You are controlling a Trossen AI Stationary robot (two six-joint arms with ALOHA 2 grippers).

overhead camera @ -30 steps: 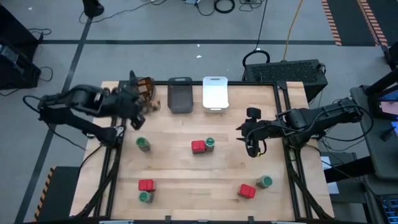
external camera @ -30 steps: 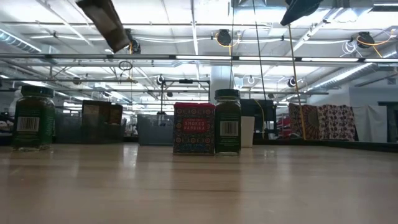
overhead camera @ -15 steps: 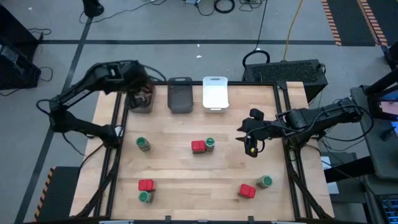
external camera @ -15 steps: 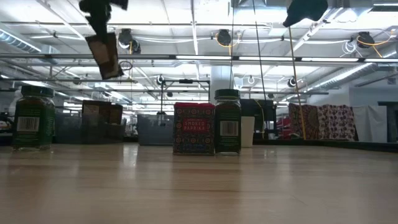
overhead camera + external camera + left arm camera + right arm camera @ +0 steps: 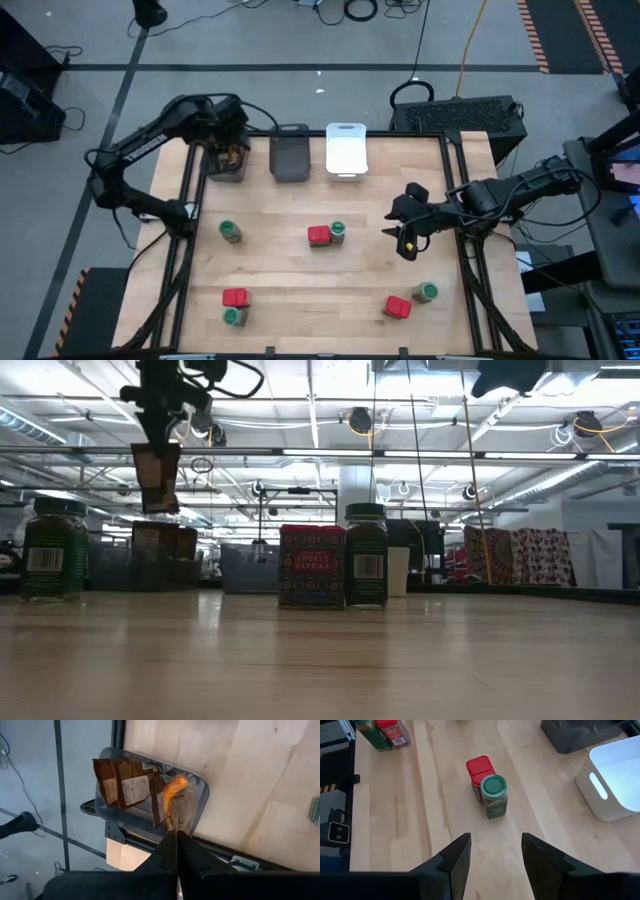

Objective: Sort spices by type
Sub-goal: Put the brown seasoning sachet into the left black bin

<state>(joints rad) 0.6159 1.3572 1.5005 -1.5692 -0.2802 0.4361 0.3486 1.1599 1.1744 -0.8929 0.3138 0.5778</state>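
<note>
My left gripper (image 5: 229, 148) is shut on a flat brown packet (image 5: 157, 478) above the far-left dark grey bin (image 5: 198, 800), where other brown packets (image 5: 125, 787) lie. My right gripper (image 5: 492, 854) is open and holds nothing. It hovers over the table's right half (image 5: 405, 238), with a red tin (image 5: 481, 770) and a green-lidded jar (image 5: 494, 790) standing side by side ahead of it. More red tins (image 5: 235, 297) (image 5: 397, 307) and jars (image 5: 231, 232) (image 5: 425, 292) (image 5: 234, 316) stand upright on the wood. My left gripper pinches the brown packet by its top edge (image 5: 173, 826) between the two fingers, coming from above and pointing down. The packet hangs upright below the fingers, lifted clear, with its lower end (image 5: 158, 508) just above the bin.
A second dark grey bin (image 5: 290, 152) and a white bin (image 5: 346, 148) sit beside the first along the far edge. The tin-and-jar pair (image 5: 328, 235) stands mid-table. Bare wood lies between the bins and the spices.
My left gripper has swung from beside the far-left bin to over it. The packet, tilted and high a second ago, has come down and now hangs upright. My right gripper has drifted slightly toward the near edge, still open.
</note>
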